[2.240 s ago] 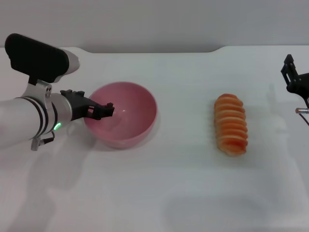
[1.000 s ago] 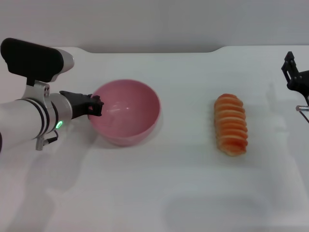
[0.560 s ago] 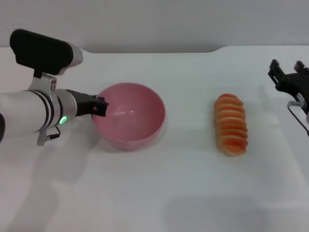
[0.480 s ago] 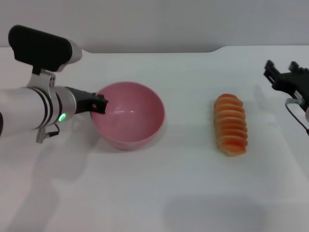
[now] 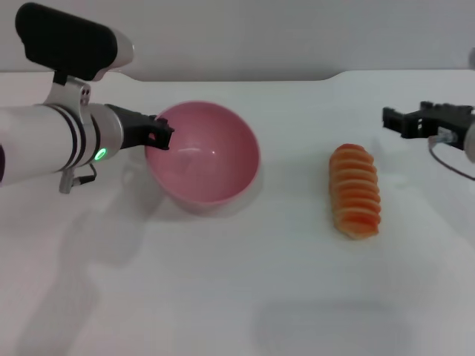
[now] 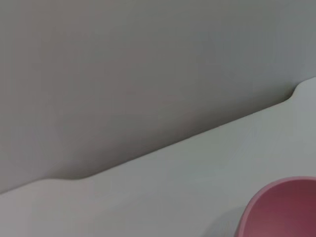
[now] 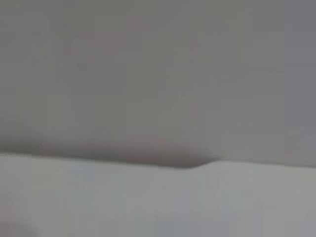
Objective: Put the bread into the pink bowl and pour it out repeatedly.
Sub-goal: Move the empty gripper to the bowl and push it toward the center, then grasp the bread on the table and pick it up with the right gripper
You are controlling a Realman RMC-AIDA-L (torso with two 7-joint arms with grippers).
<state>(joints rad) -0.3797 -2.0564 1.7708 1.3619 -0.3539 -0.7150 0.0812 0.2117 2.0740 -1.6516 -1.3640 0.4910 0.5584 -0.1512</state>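
The pink bowl [image 5: 204, 163] is at the left middle of the white table, empty, its opening tipped a little toward me. My left gripper [image 5: 158, 136] is shut on the bowl's left rim. Part of the bowl also shows in the left wrist view [image 6: 284, 210]. The bread [image 5: 355, 190], an orange-golden ridged loaf, lies lengthwise on the table to the right of the bowl, well apart from it. My right gripper [image 5: 399, 122] hovers open and empty beyond the bread's far right, its fingers pointing left.
The white table [image 5: 245, 297] ends at its far edge against a grey wall [image 5: 245, 37]. The right wrist view shows only the table and the wall.
My left gripper has carried the bowl up and to the right. My right gripper has swung in from the right edge toward the bread and turned to point left. The bread has not moved.
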